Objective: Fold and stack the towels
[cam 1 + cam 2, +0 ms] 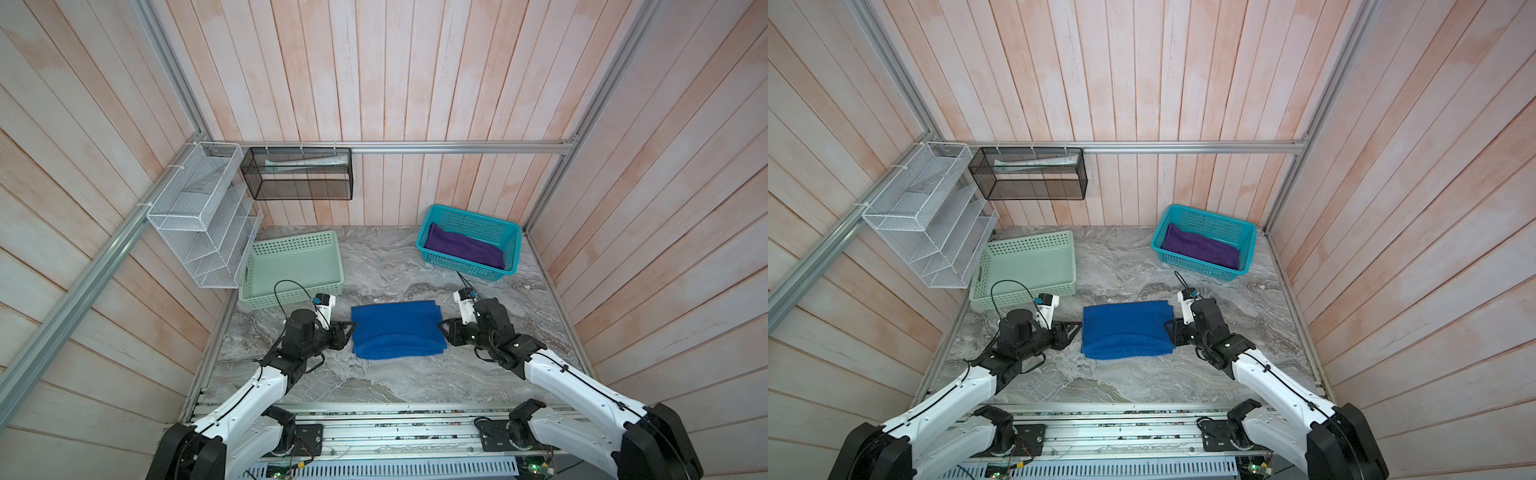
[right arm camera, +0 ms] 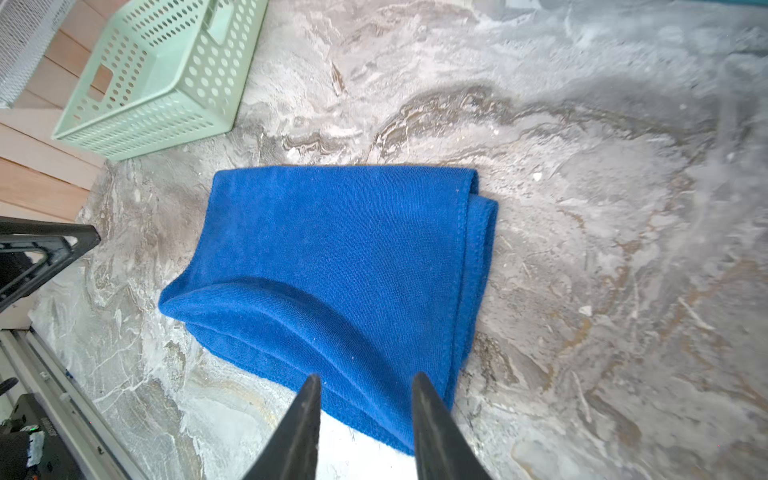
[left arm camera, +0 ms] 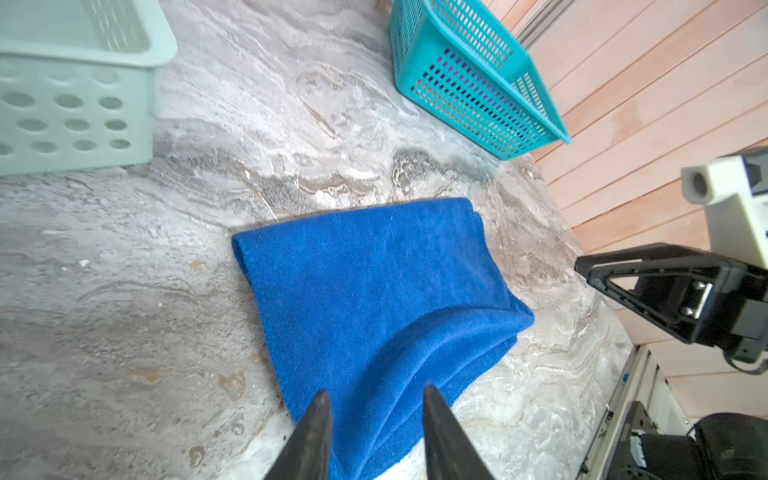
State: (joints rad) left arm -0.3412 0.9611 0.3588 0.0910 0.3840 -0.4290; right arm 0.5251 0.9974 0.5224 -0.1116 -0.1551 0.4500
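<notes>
A royal blue towel (image 1: 397, 328) (image 1: 1127, 328) lies folded in the middle of the marble table, its near edge bulging up a little. My left gripper (image 1: 352, 328) (image 3: 376, 392) sits low at the towel's left edge, jaws apart, with nothing pinched between them. Opposite it, my right gripper (image 1: 441, 326) (image 2: 365, 376) is at the towel's right edge, also open and holding nothing. A purple towel (image 1: 463, 249) (image 1: 1200, 249) lies folded in the teal basket (image 1: 465, 268) at the back right. No other towels show.
An empty mint-green basket (image 1: 286, 297) stands at the back left, close behind my left arm. A white wire rack (image 1: 203, 216) and a black mesh basket (image 1: 299, 172) hang on the walls. Metal rails run along the table's front edge.
</notes>
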